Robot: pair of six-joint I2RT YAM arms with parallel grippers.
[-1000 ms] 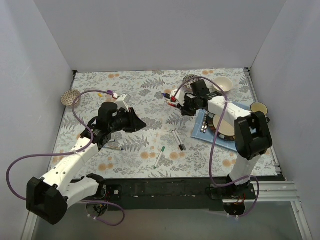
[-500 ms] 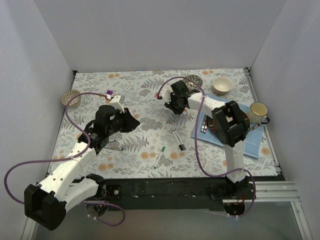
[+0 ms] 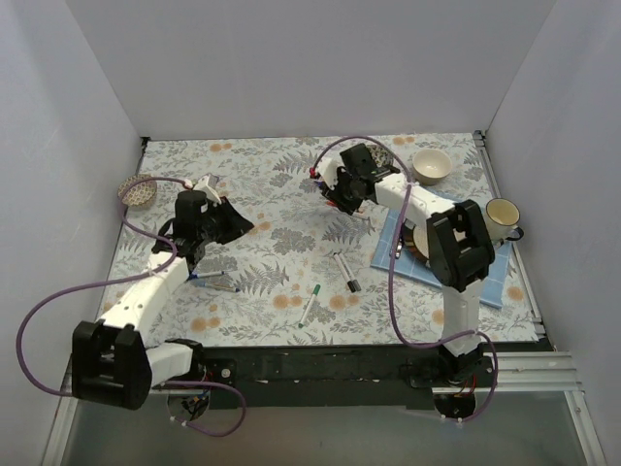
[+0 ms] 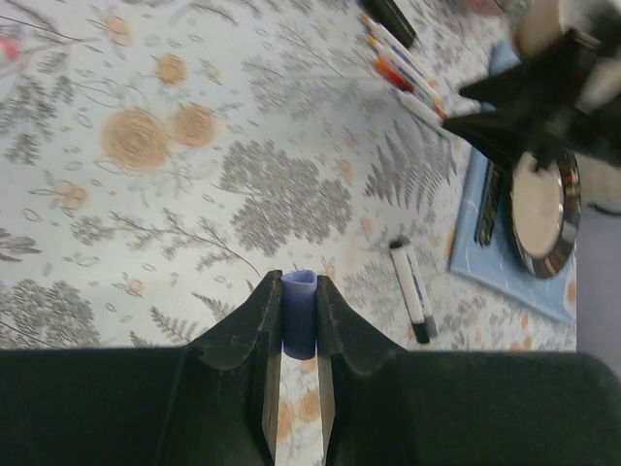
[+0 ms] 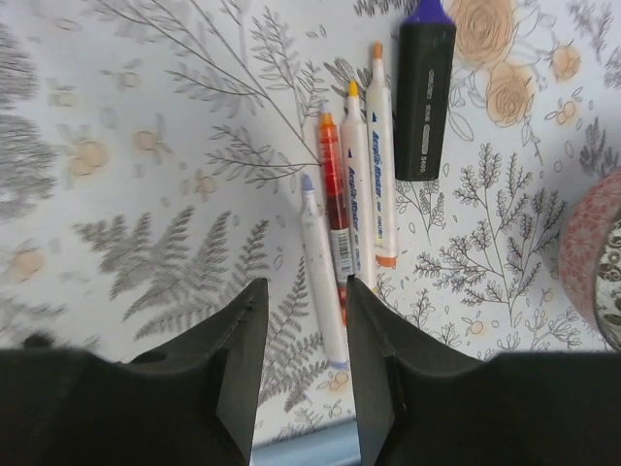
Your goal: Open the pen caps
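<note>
Cap (image 4: pixel 298 325) pinched in my left gripper (image 4: pixel 296 283); my right gripper (image 5: pixel 306 288) open over bare-tipped pens (image 5: pixel 344 209).

The cap is blue and sits clamped between my left fingertips above the cloth, its long axis in line with the fingers, its end pointing out past them. My right fingers stand apart, holding nothing, above four pens lying side by side, tips pointing away from me, beside a black highlighter (image 5: pixel 424 97). A floral tablecloth (image 3: pixel 281 194) covers the table; plain white walls (image 3: pixel 291 68) enclose it.
</note>
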